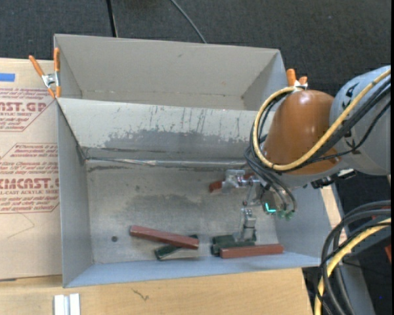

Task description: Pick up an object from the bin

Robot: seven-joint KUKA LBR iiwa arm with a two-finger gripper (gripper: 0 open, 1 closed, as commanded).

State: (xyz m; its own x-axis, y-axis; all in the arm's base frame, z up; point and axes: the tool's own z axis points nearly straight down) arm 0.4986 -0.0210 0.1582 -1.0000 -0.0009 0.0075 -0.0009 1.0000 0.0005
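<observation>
Fingers [249, 228], spread or clenched I cannot tell, over reddish-brown bar [251, 251] lying left-to-right along bin's [72, 195] near wall.

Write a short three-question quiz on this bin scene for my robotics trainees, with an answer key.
1. Multiple choice: over which part of the bin does the gripper hang, as the camera sees it?
A) lower right
B) upper left
C) lower left

2. True or false: a left stick and a right stick, both reddish-brown, lie near the bin's lower wall.

3. Fill in: the small block at the right stick's left end, close to the gripper, is dark ____.

Key: 1 A; 2 true; 3 green.
</observation>
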